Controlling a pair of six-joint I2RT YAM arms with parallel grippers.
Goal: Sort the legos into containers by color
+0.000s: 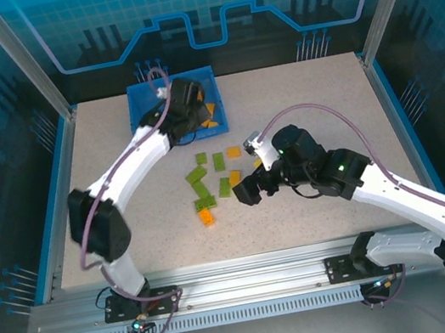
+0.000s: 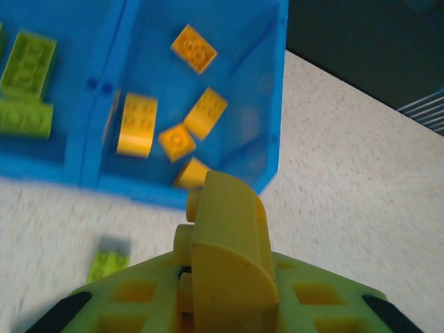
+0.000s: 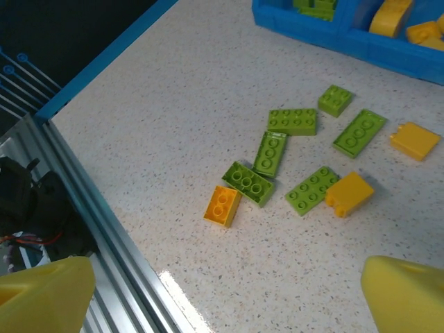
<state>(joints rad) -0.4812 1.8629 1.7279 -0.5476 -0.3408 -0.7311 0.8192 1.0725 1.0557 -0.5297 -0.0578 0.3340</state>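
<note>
Mid-sort. Left hand (image 1: 185,108) together over tray (image 1: 134,103) at 12 o'clock; right hand (image 3: 229,298) apart, should next pinch orange lego (image 3: 223,205).

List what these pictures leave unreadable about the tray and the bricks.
Top view: the left arm covers most of the tray, so its contents can't be counted.
Left wrist view: the compartment with green bricks runs off the left edge. One orange brick sits partly behind the left end effector. A green brick outside the tray is blurred.
Right wrist view: the tray is cut off by the top edge.
</note>
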